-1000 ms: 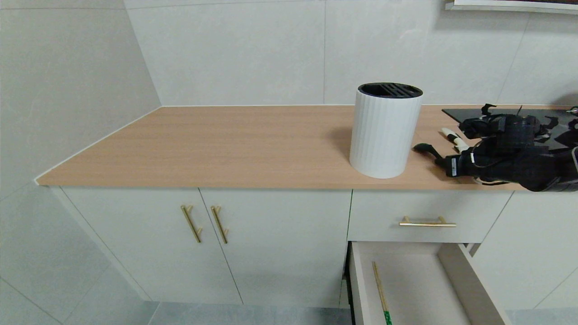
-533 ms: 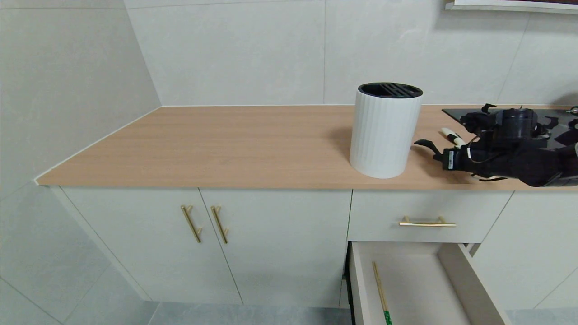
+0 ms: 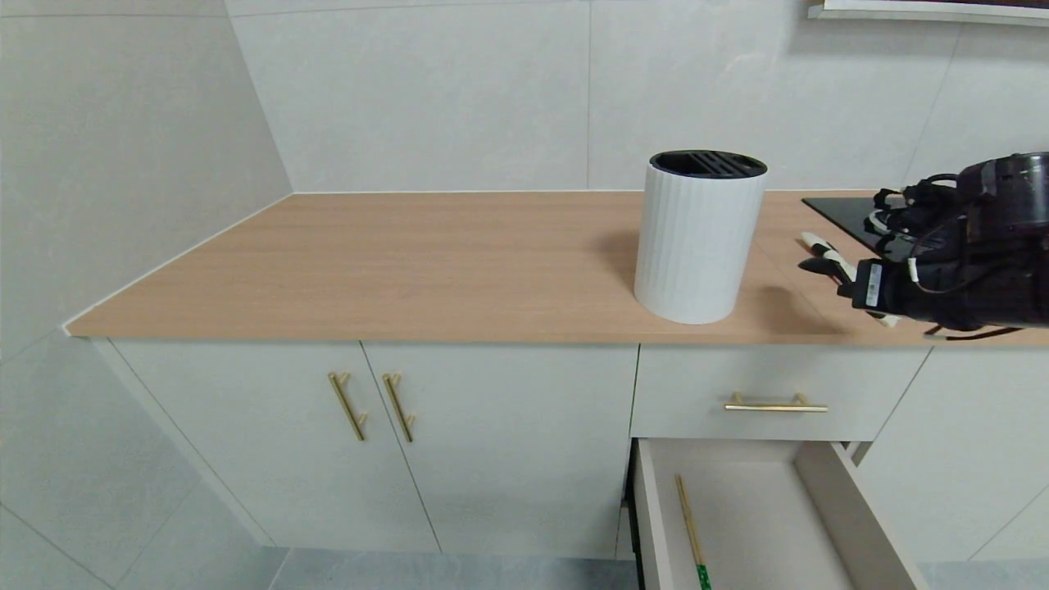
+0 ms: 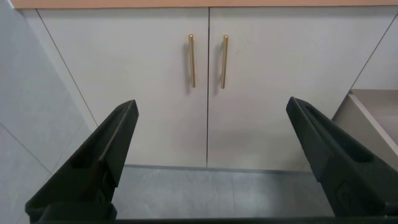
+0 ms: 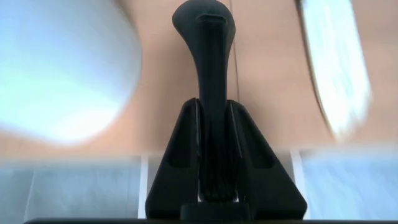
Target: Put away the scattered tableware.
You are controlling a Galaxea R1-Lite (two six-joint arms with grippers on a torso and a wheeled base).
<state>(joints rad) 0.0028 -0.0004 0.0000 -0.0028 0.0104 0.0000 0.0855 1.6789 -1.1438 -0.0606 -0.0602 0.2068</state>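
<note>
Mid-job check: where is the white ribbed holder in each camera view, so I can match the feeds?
Head view: the white ribbed holder stands upright on the wooden countertop, right of centre.
Right wrist view: the holder is the blurred white mass beside the black utensil clamped in the right gripper.
Left wrist view: faces the cupboard doors' gold handles under the counter.
Shared landmark: the countertop, in head and right wrist views.

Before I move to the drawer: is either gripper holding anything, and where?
Right gripper is shut on a black utensil, clamped along its stem; rounded end sticks out. Left gripper open, empty.
</note>
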